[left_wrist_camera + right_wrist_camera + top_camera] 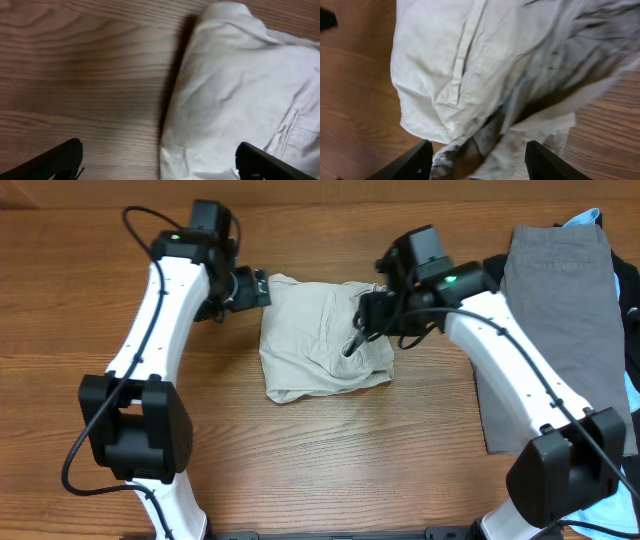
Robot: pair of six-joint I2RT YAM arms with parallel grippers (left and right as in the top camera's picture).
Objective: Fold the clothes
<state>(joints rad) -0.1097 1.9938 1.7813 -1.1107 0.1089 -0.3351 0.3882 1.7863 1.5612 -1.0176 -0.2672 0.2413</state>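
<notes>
Khaki shorts [312,345] bunched on table [340,465]. Left gripper [160,162] wide open beside them; right gripper [477,161] parted, straddling loose fabric.

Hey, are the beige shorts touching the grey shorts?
Apart. The overhead view shows a strip of bare wooden table between the beige shorts and the grey shorts.

A wooden table [330,460] fills the whole background. It is a warm mid-brown, with darker streaks of grain running from side to side in the overhead view. The surface is smooth and has a faint sheen. In the left wrist view the grain shows as fine, close lines with a paler band across them. The light is soft and even, and shadows on the wood are blurred.
</notes>
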